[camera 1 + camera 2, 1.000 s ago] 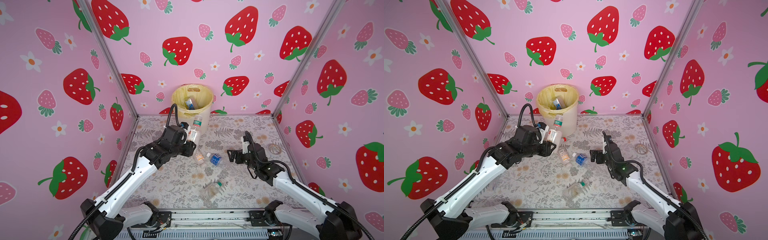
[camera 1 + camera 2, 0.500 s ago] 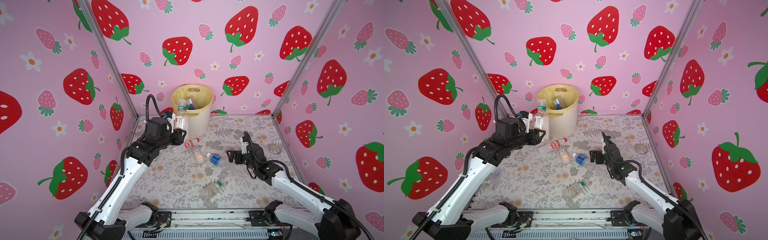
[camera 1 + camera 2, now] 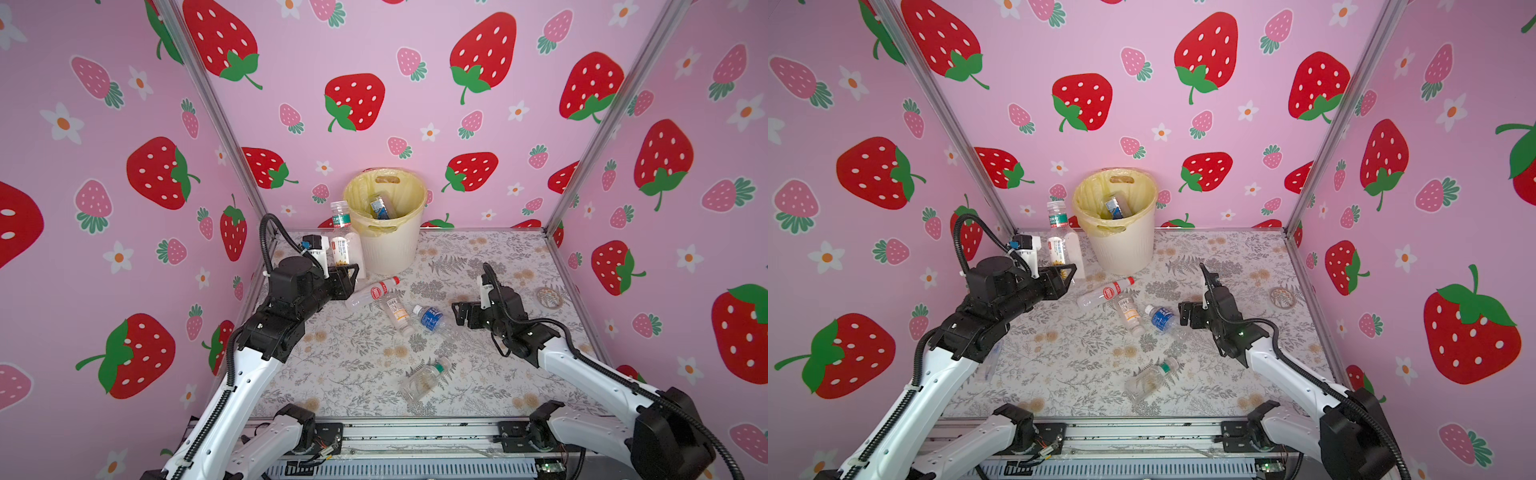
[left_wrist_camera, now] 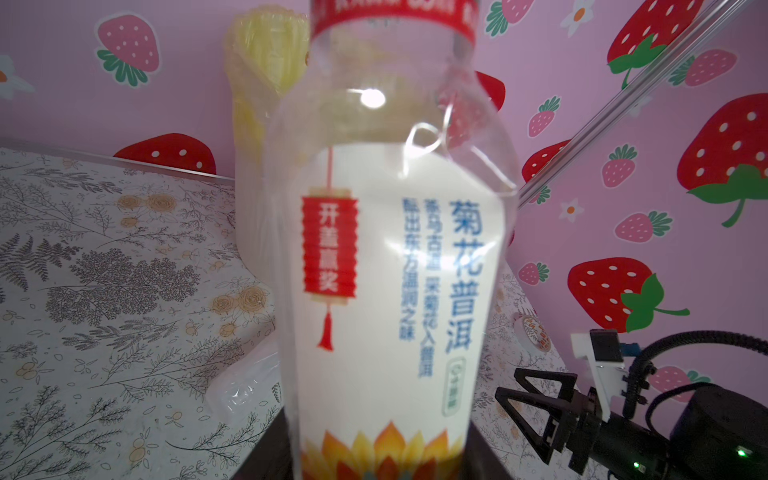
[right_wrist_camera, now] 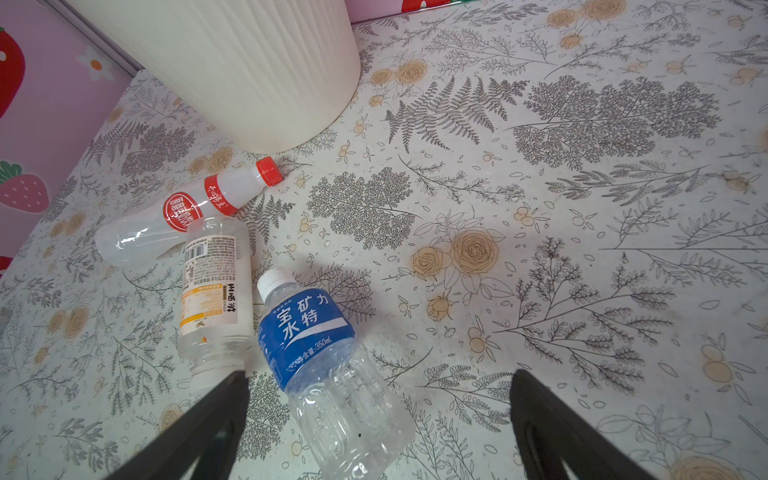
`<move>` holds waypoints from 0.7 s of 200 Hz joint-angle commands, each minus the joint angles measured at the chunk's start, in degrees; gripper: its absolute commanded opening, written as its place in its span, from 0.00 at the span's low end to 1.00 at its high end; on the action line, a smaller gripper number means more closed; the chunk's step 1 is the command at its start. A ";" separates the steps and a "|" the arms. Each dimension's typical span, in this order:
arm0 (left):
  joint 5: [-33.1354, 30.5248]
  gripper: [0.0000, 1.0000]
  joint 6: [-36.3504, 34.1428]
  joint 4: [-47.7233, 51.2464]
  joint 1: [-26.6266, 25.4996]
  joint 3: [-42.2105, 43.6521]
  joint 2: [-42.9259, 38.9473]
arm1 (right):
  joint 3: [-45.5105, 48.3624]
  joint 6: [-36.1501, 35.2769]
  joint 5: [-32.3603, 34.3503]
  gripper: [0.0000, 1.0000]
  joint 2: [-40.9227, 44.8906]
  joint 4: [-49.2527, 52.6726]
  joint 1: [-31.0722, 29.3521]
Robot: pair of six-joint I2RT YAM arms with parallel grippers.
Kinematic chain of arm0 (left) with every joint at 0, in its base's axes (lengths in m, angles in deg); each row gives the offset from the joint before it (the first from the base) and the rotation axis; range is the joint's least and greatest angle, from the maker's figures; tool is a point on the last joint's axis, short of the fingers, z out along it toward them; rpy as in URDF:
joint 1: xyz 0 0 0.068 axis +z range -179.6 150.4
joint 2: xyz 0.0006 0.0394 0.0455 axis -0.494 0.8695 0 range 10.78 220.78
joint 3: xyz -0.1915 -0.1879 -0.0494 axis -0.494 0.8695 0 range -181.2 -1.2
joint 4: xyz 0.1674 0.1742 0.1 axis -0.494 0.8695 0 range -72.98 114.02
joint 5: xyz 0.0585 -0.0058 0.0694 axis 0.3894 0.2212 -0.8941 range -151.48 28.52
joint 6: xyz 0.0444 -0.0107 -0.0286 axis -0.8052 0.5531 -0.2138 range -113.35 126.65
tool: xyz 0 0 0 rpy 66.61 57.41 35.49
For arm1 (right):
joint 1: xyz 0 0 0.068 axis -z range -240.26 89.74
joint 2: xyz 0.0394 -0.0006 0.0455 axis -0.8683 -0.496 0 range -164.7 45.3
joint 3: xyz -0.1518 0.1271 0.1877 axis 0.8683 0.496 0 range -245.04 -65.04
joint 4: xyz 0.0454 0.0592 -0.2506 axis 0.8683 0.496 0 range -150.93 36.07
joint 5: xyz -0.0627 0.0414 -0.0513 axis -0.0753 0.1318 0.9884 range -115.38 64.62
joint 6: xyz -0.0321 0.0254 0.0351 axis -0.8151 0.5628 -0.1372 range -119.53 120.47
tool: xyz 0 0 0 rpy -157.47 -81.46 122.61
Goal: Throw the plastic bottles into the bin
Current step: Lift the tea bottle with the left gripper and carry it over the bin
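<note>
One gap decides your next move: the sunflower bottle [image 4: 395,270] against the rim of the bin [image 3: 390,249]. Your left gripper [image 3: 347,271] is clamped low on that bottle and holds it upright, long axis vertical, just beside the bin's wall, to its left in both top views. In the left wrist view the bag [image 4: 266,41] edge sits high behind the bottle's shoulder, so you are probably below the rim. I judge that you should lift first, then carry across over the opening before letting go. If you go sideways early, the bottle may knock the wall.

Your right gripper [image 5: 378,374] has its jaws wide apart and holds nothing. The blue bottle [image 5: 316,353] lies flat just ahead, its base between the fingers [image 5: 199,428] and its cap pointing away. Its long axis therefore runs roughly along your reach, slightly skewed. That arm is the nearer one for it. The orange-label bottle [image 5: 216,291] lies right alongside, touching or nearly so, and a closing finger could catch it.
</note>
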 commanded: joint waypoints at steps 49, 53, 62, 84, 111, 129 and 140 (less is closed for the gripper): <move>1.07 0.50 -0.62 -3.78 0.34 -0.13 0.67 | -1.86 0.12 -1.25 0.99 -2.49 -2.71 0.44; 1.02 0.50 -0.80 -3.68 0.34 -1.25 1.23 | -1.81 0.20 -1.29 0.99 -2.54 -2.92 0.39; 1.01 0.50 -1.26 -3.60 0.32 -3.46 2.67 | -1.81 0.21 -1.48 0.99 -2.81 -3.12 0.46; 1.00 0.50 -2.56 -2.37 0.35 -12.28 8.74 | -2.08 0.15 -1.37 0.99 -3.52 -3.23 0.46; 0.95 0.51 -3.96 -1.19 0.39 -26.07 19.26 | -2.08 0.81 -1.10 0.99 -3.78 -3.24 0.61; -2.16 0.55 -4.81 -0.29 0.31 -36.48 28.33 | -2.60 1.09 -1.44 0.99 -4.01 -2.83 0.55; -2.88 0.59 -5.98 1.45 0.41 -43.99 35.10 | -2.80 1.33 -1.64 0.99 -3.90 -2.70 0.57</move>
